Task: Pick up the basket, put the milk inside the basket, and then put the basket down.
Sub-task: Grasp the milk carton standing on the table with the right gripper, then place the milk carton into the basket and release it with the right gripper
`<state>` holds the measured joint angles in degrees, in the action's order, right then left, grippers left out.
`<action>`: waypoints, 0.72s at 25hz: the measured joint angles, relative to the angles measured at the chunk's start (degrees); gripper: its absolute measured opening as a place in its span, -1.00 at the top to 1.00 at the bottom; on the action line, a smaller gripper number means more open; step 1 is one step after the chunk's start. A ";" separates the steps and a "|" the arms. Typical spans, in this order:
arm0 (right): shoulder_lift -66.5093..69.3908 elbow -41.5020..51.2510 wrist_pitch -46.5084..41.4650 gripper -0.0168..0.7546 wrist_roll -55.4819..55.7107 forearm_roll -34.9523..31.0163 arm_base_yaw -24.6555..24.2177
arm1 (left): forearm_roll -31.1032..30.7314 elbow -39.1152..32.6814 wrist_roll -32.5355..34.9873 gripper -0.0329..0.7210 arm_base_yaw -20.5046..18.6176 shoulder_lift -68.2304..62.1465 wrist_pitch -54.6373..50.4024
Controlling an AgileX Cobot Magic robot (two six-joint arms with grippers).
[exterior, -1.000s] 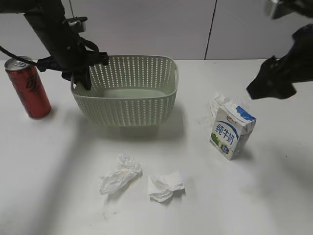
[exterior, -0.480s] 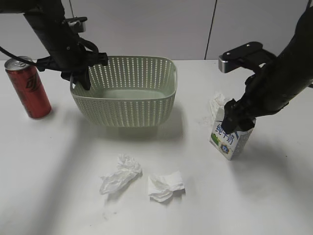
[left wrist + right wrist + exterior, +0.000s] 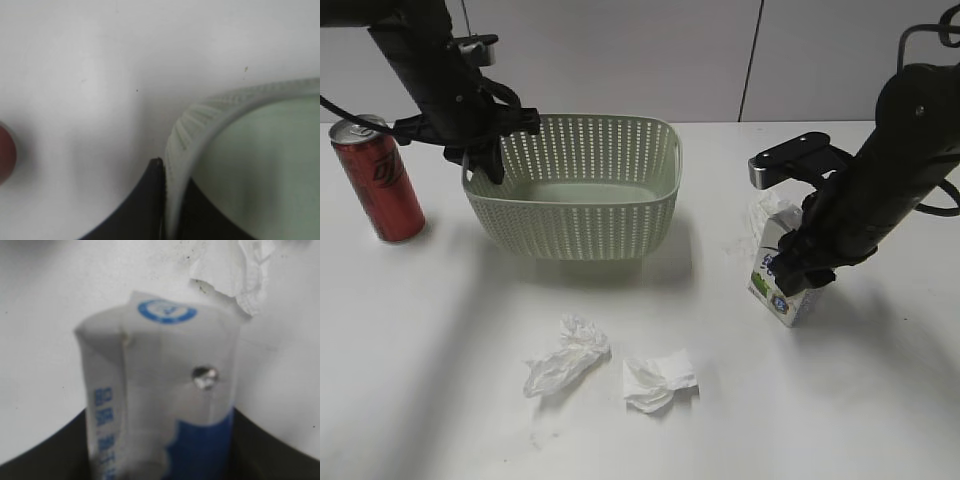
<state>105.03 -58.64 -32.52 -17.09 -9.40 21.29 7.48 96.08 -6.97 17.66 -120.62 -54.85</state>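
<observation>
White table (image 3: 440, 400); basket (image 3: 580, 215) rim pinched.

Matt perforated plastic basket (image 3: 575, 190), glossy metal can (image 3: 378, 178), smooth paper milk (image 3: 782, 272) carton.

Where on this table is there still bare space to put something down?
Bare patches: the front left corner, below the red soda can and left of the crumpled tissues; and the middle strip between the basket and the milk carton. Around the carton it is crowded by the right gripper.
</observation>
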 joint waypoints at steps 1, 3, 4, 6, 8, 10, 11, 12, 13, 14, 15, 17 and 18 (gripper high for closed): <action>0.00 0.00 0.05 0.03 0.00 0.05 0.00 | 0.00 0.00 0.00 0.91 0.00 0.00 0.00; 0.00 -0.03 -0.03 0.10 0.00 0.16 0.00 | 0.00 0.00 0.00 0.91 0.00 0.00 0.00; 0.00 -0.10 -0.14 0.10 0.00 0.16 0.00 | 0.00 0.00 0.00 0.91 0.00 0.00 0.00; 0.00 -0.71 -1.69 0.10 0.04 0.16 0.00 | 0.00 0.00 0.00 0.91 0.00 0.00 0.00; 0.00 -2.13 -5.22 0.11 0.04 0.16 0.00 | 0.00 0.00 0.00 0.91 0.00 0.00 0.00; -0.52 -4.38 -9.37 0.12 0.04 0.16 0.00 | -0.06 0.00 0.00 0.91 0.00 0.00 0.00; -1.04 -5.92 -11.03 0.12 0.04 0.16 0.00 | -0.06 0.00 0.00 0.91 0.00 0.00 0.00; -1.70 -7.38 -13.08 0.12 0.04 0.16 0.00 | -0.06 0.00 0.00 0.91 0.00 0.00 0.00; -2.26 -9.45 -15.38 0.12 0.04 0.16 0.00 | -0.06 0.00 0.00 0.91 0.00 0.00 0.00; -2.89 -11.82 -17.88 0.12 0.04 0.16 0.00 | -0.06 0.00 0.00 0.91 0.00 0.00 0.00; -3.37 -14.05 -20.07 0.12 0.04 0.16 0.00 | -0.06 0.00 0.00 0.91 0.00 0.00 0.00; -3.69 -20.35 -25.46 0.12 0.04 0.28 0.29 | -0.06 0.00 0.00 0.91 0.00 0.00 0.00; -3.69 -23.79 -27.32 0.12 0.04 0.33 0.68 | -0.06 0.00 0.00 0.91 0.00 0.00 0.00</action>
<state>101.34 -82.43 -59.84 -17.05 -9.07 21.96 7.42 96.08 -6.97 17.66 -120.62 -54.85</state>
